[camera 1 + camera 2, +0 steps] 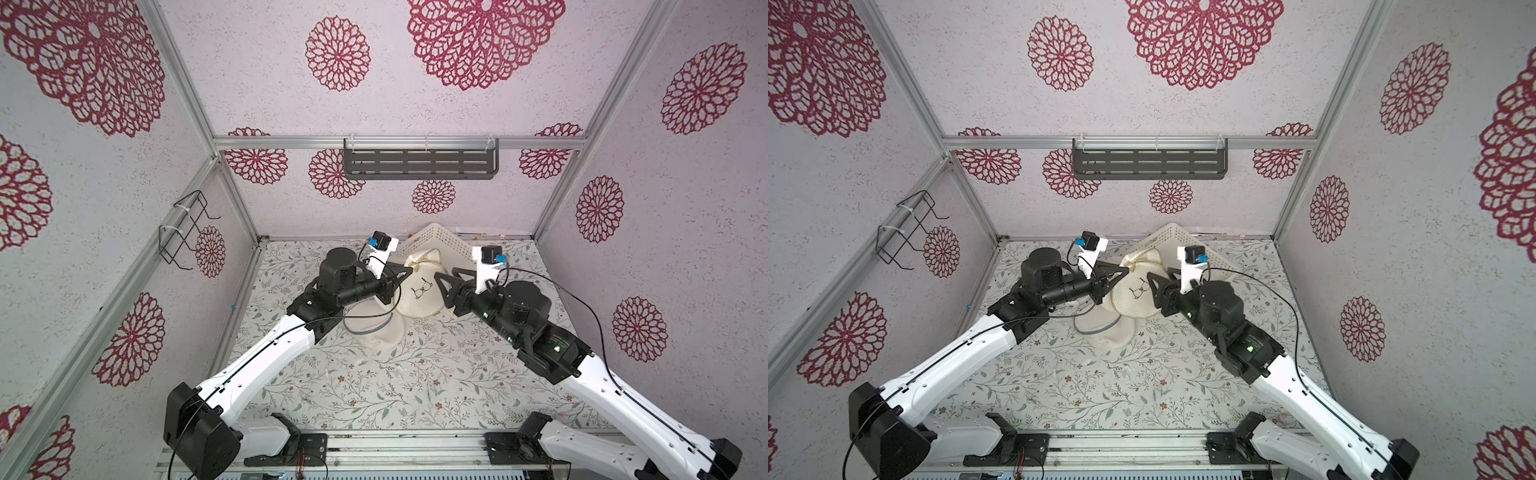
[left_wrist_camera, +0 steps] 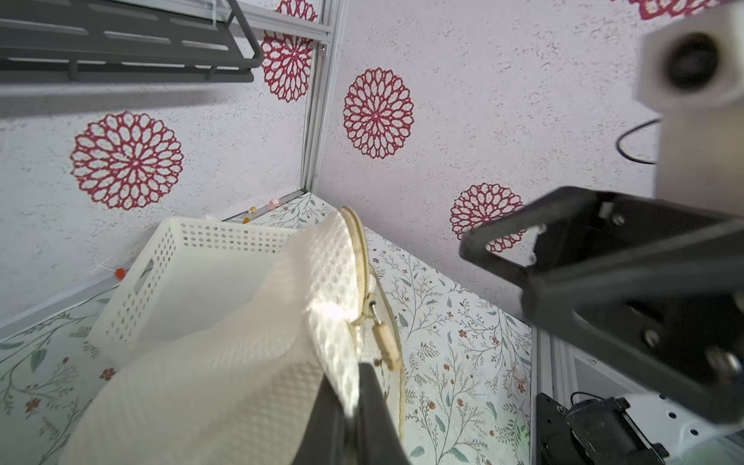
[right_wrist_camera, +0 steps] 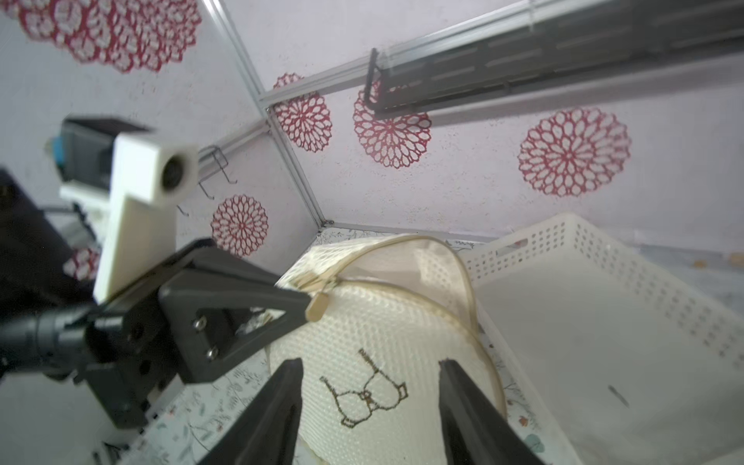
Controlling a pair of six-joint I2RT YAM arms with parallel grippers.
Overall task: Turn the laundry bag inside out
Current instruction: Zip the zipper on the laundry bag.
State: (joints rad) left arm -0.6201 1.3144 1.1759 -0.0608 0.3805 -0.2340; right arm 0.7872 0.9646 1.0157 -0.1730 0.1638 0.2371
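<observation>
1. The bag sits near the table's far edge, just beside the basket.
2. My left end effector is clamped on the bag's mesh edge, close by the zip pull.
3. My right end effector has its jaws apart and holds nothing. It is poised over the bag's stitched face.
4. Progress, as I judge it: the zip is undone and the mouth gapes toward the basket, so the opening is ready. The stitched motif faces outward (a good sign that no part has gone through yet). Reaching into the mouth, catching the inner wall and pulling it all through are left to do.
5. The bag is cream honeycomb mesh, soft and slumping, with a rounded, domed panel. Tan zip tape curves along its rim, and the pull is a small tan tab.
6. The basket is stiff white plastic with perforated walls. The table has a matte floral cover.
</observation>
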